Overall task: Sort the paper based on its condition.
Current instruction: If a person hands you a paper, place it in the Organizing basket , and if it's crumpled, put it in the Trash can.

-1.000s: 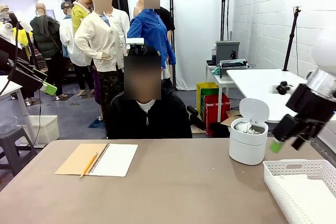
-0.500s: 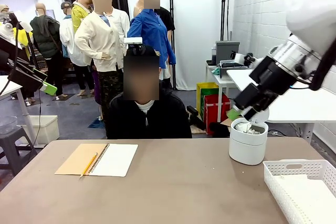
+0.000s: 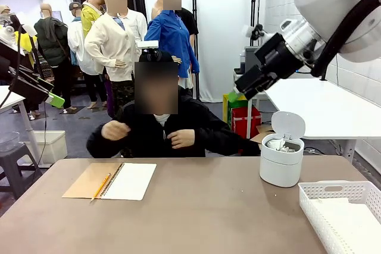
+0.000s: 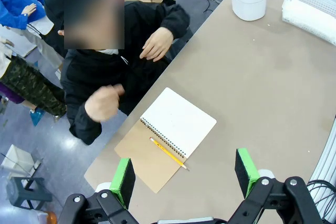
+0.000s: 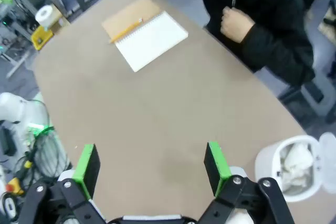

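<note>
Crumpled paper (image 3: 281, 144) is seen inside the open white bin (image 3: 280, 171), with the white basket (image 3: 333, 206) just beside it. The right gripper (image 3: 238, 94) is held high above the bin, jaws apart and empty. The left gripper (image 4: 184, 174) is spread wide high up to the left of the notebook (image 4: 176, 124), well apart from the bin.

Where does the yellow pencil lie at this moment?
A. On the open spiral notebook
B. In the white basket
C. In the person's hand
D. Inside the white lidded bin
A. The yellow pencil lies across the spiral notebook, over the join between the brown cover and the white page, on the table; both of the person's hands are held at the chest, away from it.
</note>
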Tool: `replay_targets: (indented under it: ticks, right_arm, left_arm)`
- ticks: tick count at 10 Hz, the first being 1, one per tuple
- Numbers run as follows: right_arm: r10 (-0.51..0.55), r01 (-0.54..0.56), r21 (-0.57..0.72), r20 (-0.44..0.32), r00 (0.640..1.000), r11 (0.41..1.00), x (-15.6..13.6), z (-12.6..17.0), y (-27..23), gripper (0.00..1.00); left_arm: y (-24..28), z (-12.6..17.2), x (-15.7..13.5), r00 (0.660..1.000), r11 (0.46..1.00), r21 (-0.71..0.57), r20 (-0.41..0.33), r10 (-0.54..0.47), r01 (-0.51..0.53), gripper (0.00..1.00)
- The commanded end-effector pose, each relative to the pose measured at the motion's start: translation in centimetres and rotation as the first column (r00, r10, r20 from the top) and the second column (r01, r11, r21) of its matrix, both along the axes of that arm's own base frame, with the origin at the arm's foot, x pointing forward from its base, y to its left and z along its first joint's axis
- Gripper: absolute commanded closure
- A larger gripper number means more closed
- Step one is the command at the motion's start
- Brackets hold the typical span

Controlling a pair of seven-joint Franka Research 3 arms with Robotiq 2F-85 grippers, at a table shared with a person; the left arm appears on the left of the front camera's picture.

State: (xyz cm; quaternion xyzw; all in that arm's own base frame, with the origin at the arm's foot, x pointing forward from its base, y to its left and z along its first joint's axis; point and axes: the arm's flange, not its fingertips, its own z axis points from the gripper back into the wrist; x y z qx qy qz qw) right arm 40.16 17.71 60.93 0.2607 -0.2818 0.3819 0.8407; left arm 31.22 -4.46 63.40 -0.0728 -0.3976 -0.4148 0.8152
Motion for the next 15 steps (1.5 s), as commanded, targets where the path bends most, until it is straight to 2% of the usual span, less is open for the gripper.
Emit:
replay_targets:
  ticks: [1, 7, 15]
  right_arm:
    - [0.042, -0.044, 0.011, 0.091, 0.995, 0.999, 0.0, 0.4, 1.5, 0.0]
    - [0.096, -0.093, -0.027, 0.182, 0.979, 0.995, -0.1, 2.6, 4.9, 0.0]
    - [0.104, -0.099, -0.036, 0.186, 0.977, 0.994, -0.5, 2.7, 5.1, 0.0]
  left_arm:
    - [0.0, 0.0, 0.0, 1.0, 1.0, 0.003, 0.002, 0.014, -0.014, 0.0]
    - [0.0, 0.0, 0.0, 1.0, 1.0, 0.003, 0.002, 0.014, -0.014, 0.0]
    - [0.0, 0.0, 0.0, 1.0, 1.0, 0.003, 0.002, 0.014, -0.014, 0.0]
